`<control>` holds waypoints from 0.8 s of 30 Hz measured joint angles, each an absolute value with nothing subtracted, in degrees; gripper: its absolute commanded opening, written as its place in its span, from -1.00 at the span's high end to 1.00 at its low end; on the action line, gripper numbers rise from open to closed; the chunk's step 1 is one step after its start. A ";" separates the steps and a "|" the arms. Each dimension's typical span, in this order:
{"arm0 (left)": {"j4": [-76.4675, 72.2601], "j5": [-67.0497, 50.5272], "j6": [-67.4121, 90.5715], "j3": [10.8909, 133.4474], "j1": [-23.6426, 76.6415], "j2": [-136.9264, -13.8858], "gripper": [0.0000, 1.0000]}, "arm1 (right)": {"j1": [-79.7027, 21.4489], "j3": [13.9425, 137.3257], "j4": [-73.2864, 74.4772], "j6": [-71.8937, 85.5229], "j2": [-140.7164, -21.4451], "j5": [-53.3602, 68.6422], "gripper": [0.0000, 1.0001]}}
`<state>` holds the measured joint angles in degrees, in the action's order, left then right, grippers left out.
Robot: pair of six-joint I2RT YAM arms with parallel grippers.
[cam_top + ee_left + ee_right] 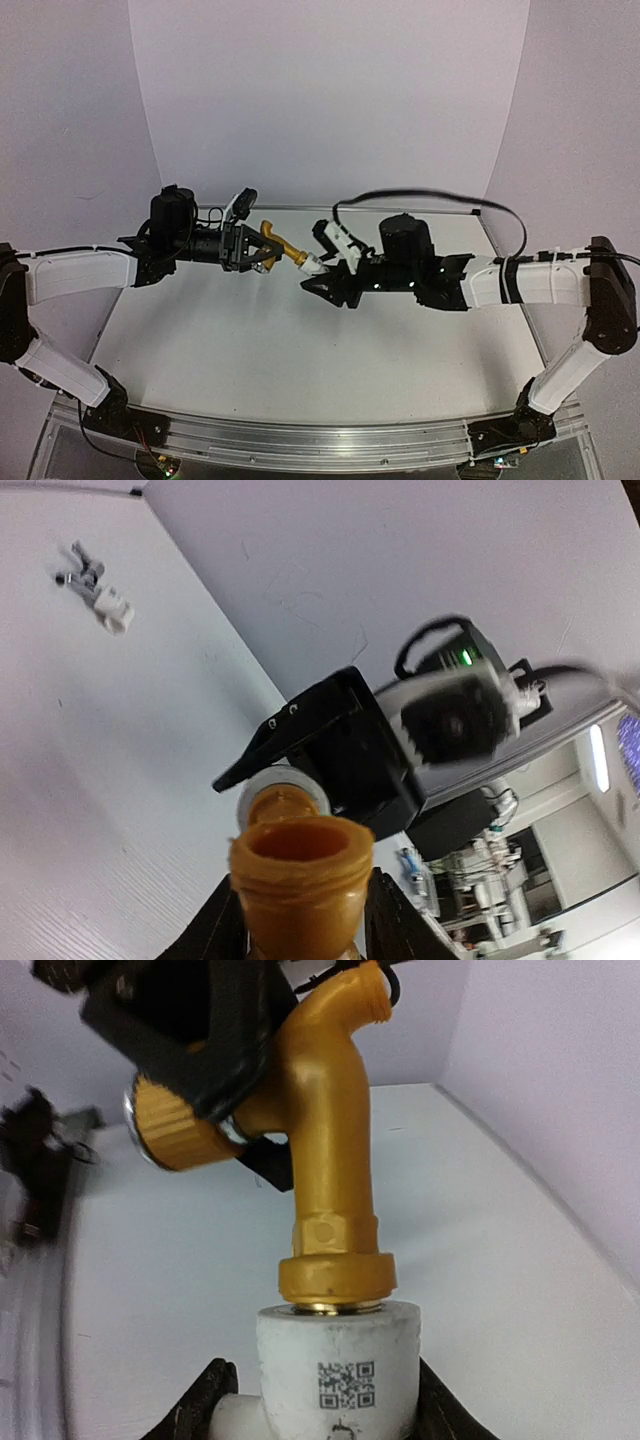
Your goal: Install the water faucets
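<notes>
The brass-gold water faucet (282,243) hangs in the air between the two arms. My left gripper (262,247) is shut on its body, the spout mouth (300,865) pointing out between the fingers (215,925). The faucet's threaded end (335,1275) sits in a white pipe fitting (335,1370) with a square code on it. My right gripper (325,1415) is shut on that fitting, a finger (200,1400) on each side. The silver faucet (83,565) lies on the table's far side, joined to another white fitting (115,615).
The white table (300,350) lies below both grippers, with a raised metal rail (320,440) along its near edge. Pale walls (330,100) close in the back and sides. A black cable (430,195) arcs over the right arm.
</notes>
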<state>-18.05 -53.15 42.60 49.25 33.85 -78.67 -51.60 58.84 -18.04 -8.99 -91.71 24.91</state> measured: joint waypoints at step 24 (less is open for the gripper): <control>-17.81 -52.06 42.72 45.84 33.06 -87.67 1.00 | -42.59 62.53 -1.59 -2.23 -79.52 28.28 -0.85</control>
<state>-17.81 -52.06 42.72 45.84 33.06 -87.67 -42.59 62.53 -1.59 -2.23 -79.52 28.28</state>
